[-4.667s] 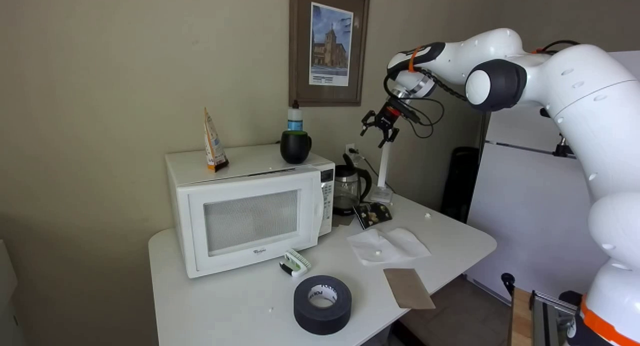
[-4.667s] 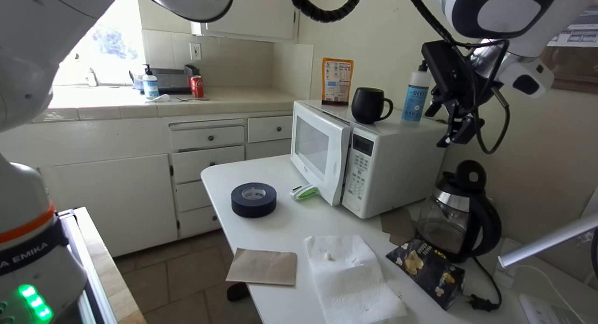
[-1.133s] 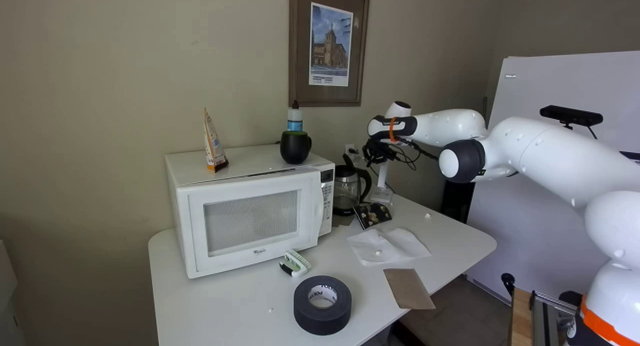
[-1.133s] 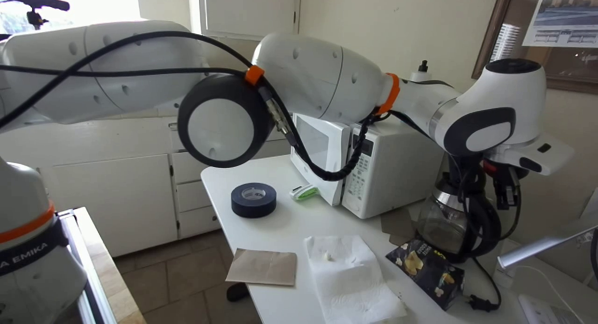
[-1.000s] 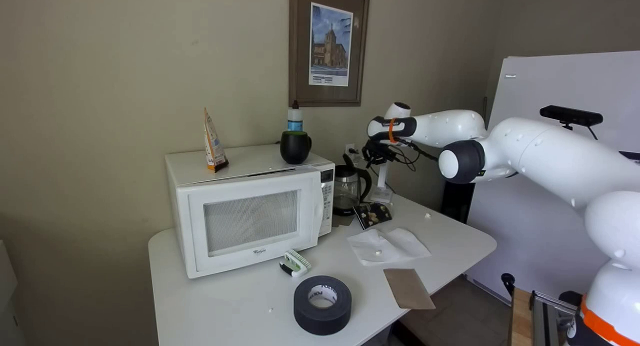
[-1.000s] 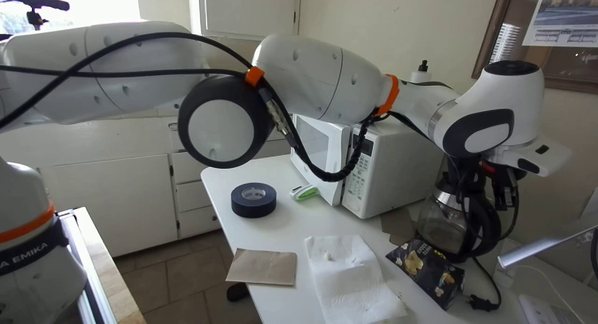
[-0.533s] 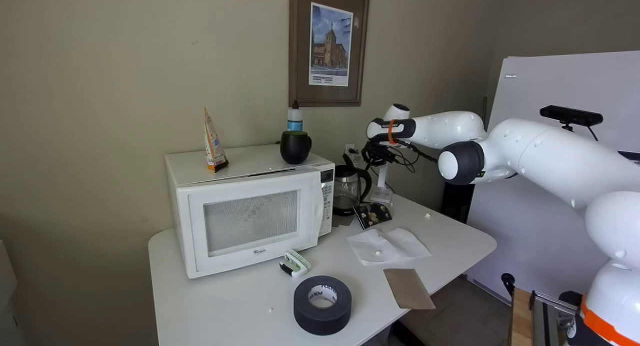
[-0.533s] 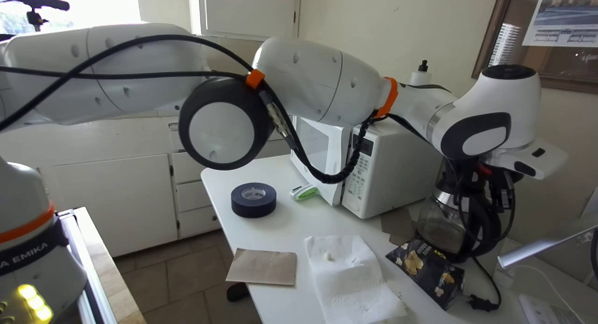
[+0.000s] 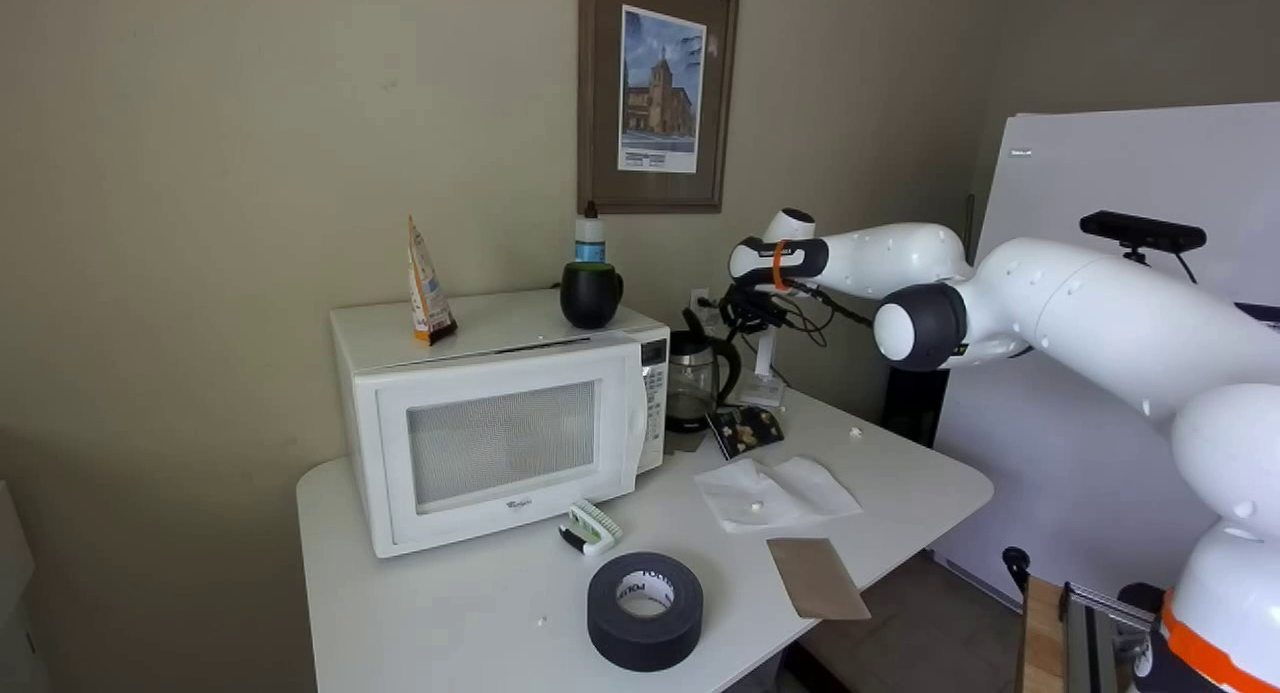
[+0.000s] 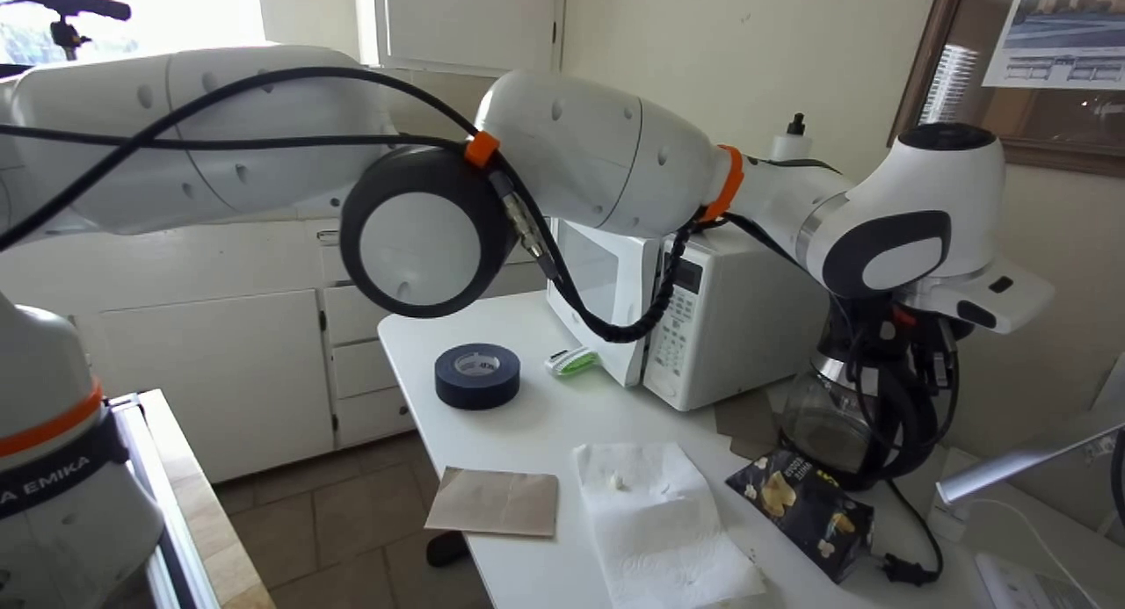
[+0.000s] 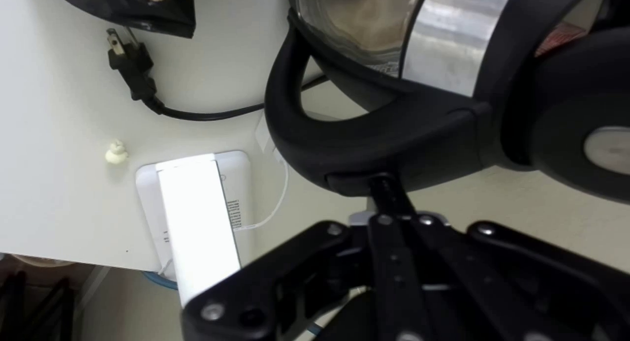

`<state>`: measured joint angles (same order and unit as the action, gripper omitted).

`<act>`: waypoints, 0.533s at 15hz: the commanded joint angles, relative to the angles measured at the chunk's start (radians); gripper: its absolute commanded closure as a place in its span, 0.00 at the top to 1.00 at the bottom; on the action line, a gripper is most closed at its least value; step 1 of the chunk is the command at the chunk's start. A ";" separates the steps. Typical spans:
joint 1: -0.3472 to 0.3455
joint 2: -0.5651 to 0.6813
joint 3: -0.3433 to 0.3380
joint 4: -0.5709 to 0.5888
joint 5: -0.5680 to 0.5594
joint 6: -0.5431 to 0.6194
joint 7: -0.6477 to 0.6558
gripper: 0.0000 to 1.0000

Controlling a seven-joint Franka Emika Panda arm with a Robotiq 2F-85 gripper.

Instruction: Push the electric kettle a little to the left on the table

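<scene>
The electric kettle [image 9: 690, 393], glass with a black handle, lid and base, stands upright on the white table [image 9: 430, 613], close beside the microwave's right side. In an exterior view its glass body [image 10: 824, 416] shows under my wrist, with cables hanging across it. My gripper [image 11: 389, 191] is shut, nothing between its fingers. In the wrist view its fingertips meet the outer back of the kettle's black handle [image 11: 344, 144] and appear to touch it. From outside, the gripper [image 9: 750, 308] is seen at the handle side, near the kettle's top; its fingertips are hard to make out there.
The white microwave [image 9: 500, 443] stands left of the kettle. A black snack packet [image 10: 804, 512] lies at the kettle's foot, near a loose plug [image 11: 132, 68]. A white lamp [image 11: 197, 228] stands behind. Paper towel [image 10: 664, 521], brown paper [image 10: 492, 502] and a tape roll [image 10: 477, 380] lie forward.
Since the oldest frames the arm has come down to the kettle and the gripper has shut. Over the last half second gripper and kettle have shifted slightly left together, toward the microwave.
</scene>
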<state>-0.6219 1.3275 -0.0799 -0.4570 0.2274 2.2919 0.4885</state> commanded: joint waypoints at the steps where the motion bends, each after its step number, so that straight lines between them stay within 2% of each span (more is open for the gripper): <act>1: 0.001 0.005 0.005 0.011 -0.015 -0.017 0.008 0.00; 5: -0.034 -0.073 0.033 -0.019 0.013 -0.030 -0.001 0.00; 6: -0.042 -0.096 0.040 -0.026 0.017 -0.061 0.001 0.00; 8: -0.066 -0.160 0.074 -0.053 0.031 -0.217 -0.041 0.00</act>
<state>-0.6563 1.2619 -0.0536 -0.4491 0.2336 2.2378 0.4895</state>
